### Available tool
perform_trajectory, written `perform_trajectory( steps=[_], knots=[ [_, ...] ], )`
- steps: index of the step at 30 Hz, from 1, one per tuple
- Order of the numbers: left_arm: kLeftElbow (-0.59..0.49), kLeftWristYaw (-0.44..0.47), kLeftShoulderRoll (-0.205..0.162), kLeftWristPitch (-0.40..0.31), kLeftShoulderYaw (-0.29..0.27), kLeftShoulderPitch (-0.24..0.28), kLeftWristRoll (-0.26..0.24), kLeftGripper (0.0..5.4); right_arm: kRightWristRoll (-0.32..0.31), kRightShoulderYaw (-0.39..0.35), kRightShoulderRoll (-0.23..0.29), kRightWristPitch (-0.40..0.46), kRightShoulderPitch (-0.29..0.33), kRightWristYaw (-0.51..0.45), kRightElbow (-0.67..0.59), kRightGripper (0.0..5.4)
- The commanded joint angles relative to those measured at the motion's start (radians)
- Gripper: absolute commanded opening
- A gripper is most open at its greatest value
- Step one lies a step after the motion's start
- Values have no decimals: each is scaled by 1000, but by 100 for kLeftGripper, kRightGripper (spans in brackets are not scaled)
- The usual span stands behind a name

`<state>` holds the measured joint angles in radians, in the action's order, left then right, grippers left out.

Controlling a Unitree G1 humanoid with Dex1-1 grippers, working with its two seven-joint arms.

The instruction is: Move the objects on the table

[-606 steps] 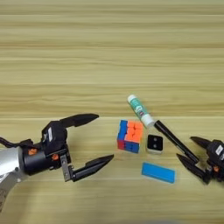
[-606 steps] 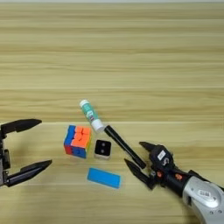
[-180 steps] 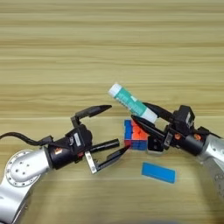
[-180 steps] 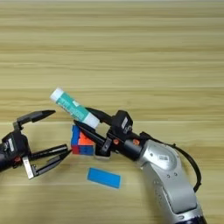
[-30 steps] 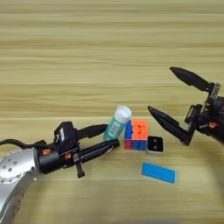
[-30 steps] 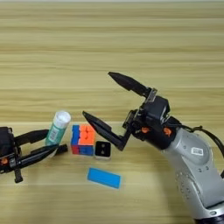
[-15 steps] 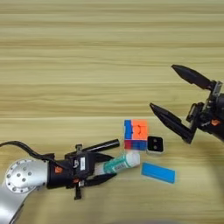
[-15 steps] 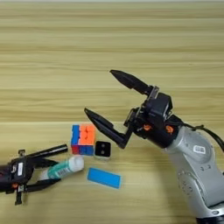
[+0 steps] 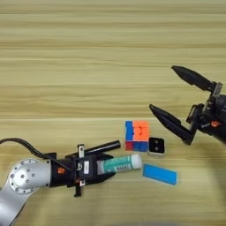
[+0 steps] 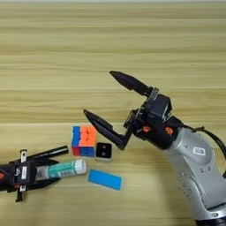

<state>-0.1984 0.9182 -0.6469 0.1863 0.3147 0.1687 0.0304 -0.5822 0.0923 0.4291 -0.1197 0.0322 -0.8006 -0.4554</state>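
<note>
White glue stick (image 9: 118, 163) clenched in left pincer (image 9: 103, 164) | right pincer (image 10: 103, 103) spread wide | right arm's silver forearm shows in right eye only

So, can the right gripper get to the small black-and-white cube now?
Probably yes. The right gripper is open and empty, its lower finger high above the table and off to the side of the small black-and-white cube. The puzzle cube alongside leaves little room.
</note>
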Motion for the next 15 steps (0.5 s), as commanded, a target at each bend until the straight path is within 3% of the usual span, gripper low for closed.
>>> perform_trajectory(
  steps=[1, 2, 15],
  knots=[
    [35, -4, -19, -17, 13, 3, 29, 159, 9, -7, -1, 8, -6, -11, -3, 540],
    [37, -6, -18, -18, 13, 2, 29, 188, 9, -7, -1, 9, -6, -12, -2, 540],
    [35, -28, -1, -15, 7, -4, 11, 316, 14, -11, -4, 16, -13, -18, 7, 540]
  ],
)
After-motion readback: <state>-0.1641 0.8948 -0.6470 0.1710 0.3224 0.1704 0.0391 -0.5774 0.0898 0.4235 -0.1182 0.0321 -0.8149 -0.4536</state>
